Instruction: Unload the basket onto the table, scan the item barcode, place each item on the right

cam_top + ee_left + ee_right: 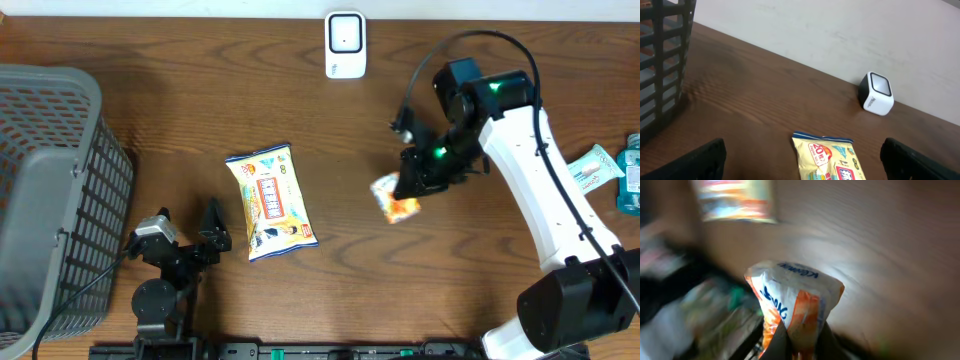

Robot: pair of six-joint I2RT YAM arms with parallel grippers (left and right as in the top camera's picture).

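My right gripper [408, 188] is shut on a small orange and white packet [395, 201] and holds it above the table, right of centre. In the right wrist view the packet [792, 297] sticks up from between the closed fingers [780, 342], and the picture is blurred. The white barcode scanner [345, 45] stands at the table's far edge, away from the packet; the left wrist view also shows the scanner [876, 93]. A yellow snack bag [270, 202] lies flat left of centre. My left gripper [186, 236] rests open just left of the yellow bag [827, 160], holding nothing.
A grey mesh basket [45, 190] fills the left side, and the left wrist view has the basket [662, 60] at its left edge. A white tube [593, 166] and a teal bottle [630, 176] lie at the right edge.
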